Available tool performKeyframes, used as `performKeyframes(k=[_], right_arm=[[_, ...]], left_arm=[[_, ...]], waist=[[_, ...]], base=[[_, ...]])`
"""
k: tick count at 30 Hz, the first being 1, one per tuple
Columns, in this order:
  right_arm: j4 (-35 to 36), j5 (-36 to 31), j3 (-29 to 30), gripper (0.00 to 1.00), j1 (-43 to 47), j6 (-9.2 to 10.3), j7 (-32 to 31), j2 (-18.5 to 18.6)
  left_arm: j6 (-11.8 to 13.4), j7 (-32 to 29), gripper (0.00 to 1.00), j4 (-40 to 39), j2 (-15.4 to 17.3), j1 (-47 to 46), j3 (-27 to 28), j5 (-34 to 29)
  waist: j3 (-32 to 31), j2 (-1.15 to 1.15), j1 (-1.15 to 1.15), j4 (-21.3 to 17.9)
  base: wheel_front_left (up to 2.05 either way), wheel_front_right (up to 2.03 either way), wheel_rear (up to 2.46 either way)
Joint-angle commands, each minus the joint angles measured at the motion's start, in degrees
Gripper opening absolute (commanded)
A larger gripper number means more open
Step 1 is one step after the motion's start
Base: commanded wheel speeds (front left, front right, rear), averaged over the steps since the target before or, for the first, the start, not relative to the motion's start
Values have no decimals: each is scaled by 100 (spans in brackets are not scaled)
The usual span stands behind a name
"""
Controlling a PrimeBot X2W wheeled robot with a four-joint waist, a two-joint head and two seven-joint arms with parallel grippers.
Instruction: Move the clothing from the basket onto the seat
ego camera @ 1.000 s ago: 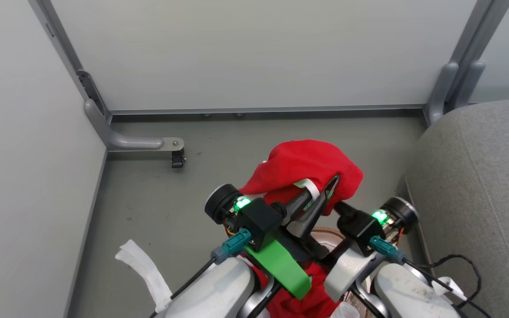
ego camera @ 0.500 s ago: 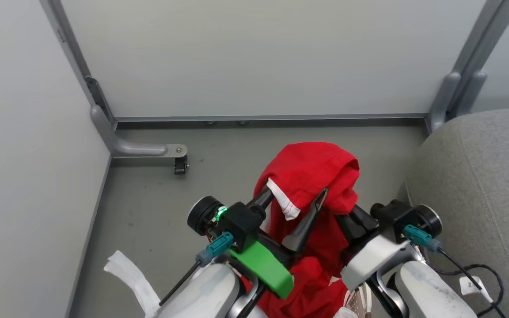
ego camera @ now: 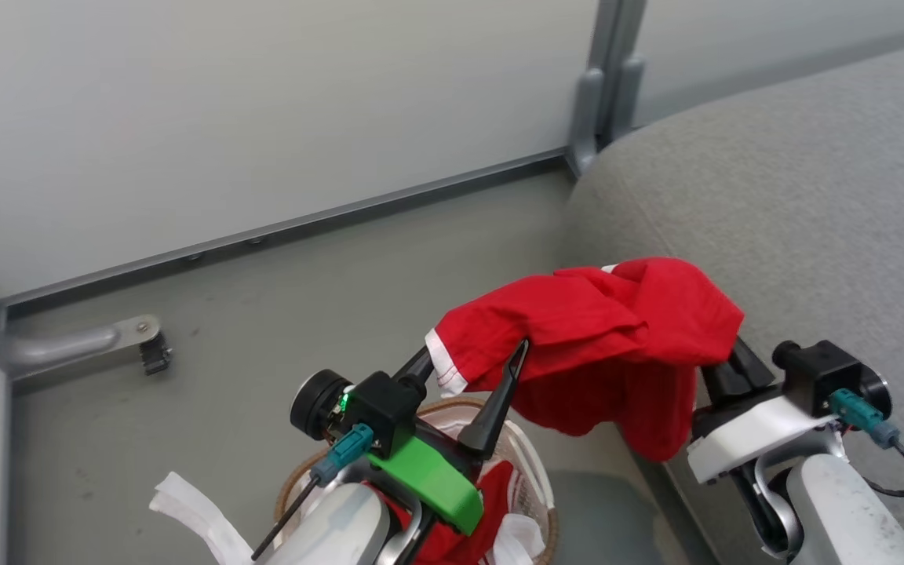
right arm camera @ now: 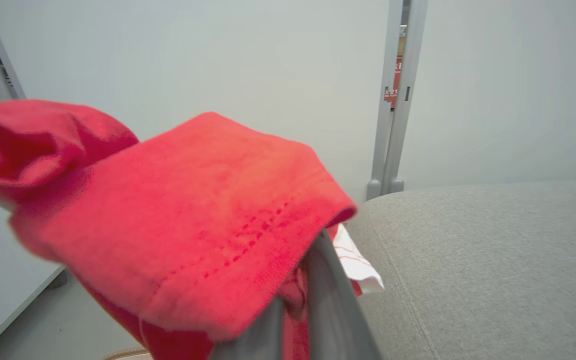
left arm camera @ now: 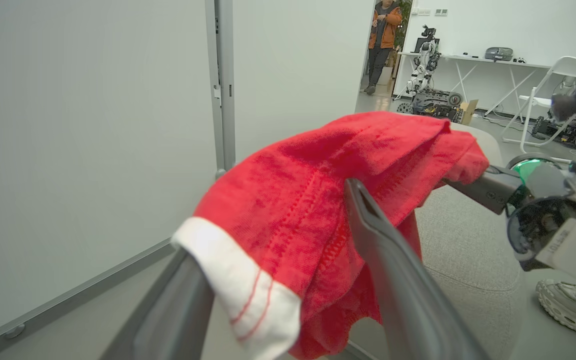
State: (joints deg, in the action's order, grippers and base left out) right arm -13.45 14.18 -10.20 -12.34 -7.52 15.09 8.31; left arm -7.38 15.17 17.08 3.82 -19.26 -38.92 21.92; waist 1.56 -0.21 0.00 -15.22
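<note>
A red piece of clothing (ego camera: 601,329) with white trim hangs in the air, stretched between my two grippers. My right gripper (ego camera: 727,361) is shut on its right end, just off the edge of the grey seat (ego camera: 797,188). My left gripper (ego camera: 472,353) is open, and the white cuff drapes over one of its fingers (left arm camera: 178,305). From the left wrist, the clothing (left arm camera: 328,175) lies across both spread fingers. In the right wrist view the clothing (right arm camera: 193,215) covers my closed fingers (right arm camera: 318,295), with the seat (right arm camera: 493,260) beyond. The basket (ego camera: 289,490) sits below my left arm with more red clothing (ego camera: 495,490) inside.
A grey partition wall with a metal foot (ego camera: 75,345) stands behind, on a grey floor. A white strap (ego camera: 193,510) hangs from my left arm. Far off in the left wrist view are a person (left arm camera: 380,30), another robot (left arm camera: 425,50) and a shoe (left arm camera: 568,305).
The head camera has swung right, bringing more seat into view. My left gripper opened and my right gripper shut on the clothing. The clothing now stretches rightward towards the seat.
</note>
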Motion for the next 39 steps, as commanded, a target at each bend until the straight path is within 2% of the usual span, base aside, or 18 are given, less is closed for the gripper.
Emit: performKeyframes(k=[1,8,14,20,26,30,33,38,39], right_arm=[[76,-41,127,0,-13,5,11,16],[281,-121,759,0,74,5,11,6],[-98,-156,1015,0,-724,6,11,123],[-707,-452,1466,0,-2085,6,11,625],[-1670,-1053,2137,0,-3335,6,11,1269],[-2277,-1437,2605,0,-3939,6,11,1531],[-2714,-1790,2979,0,-4230,6,10,1593],[-3197,-2247,3430,0,-4223,6,10,1375],[-3262,-2318,3550,26,-4137,6,10,1331]], left_arm=[[-17,-4,100,26,61,85,18,-16],[-16,-3,100,70,121,-106,-276,43],[-16,-3,100,100,332,-235,-300,-10],[-17,-3,100,91,614,-546,-393,-88],[-17,-3,100,-53,829,-919,-394,-194],[-17,-4,100,-192,903,-1136,-356,-264],[-17,-4,100,-254,933,-1281,-333,-297],[-17,-4,100,-242,912,-1332,-231,-318],[-17,-4,100,-232,900,-1316,-198,-310]], waist=[[499,21,0,-1382],[862,21,0,-1552],[1410,21,0,-1537],[2179,21,0,-1129],[2880,21,0,-670],[3259,21,0,-387],[3477,21,0,-200],[3597,21,0,36],[3590,21,0,63]], base=[[0,0,0],[0,0,0],[0,0,0],[0,0,0],[0,0,0],[0,0,0],[0,0,0],[0,0,0],[0,0,0]])
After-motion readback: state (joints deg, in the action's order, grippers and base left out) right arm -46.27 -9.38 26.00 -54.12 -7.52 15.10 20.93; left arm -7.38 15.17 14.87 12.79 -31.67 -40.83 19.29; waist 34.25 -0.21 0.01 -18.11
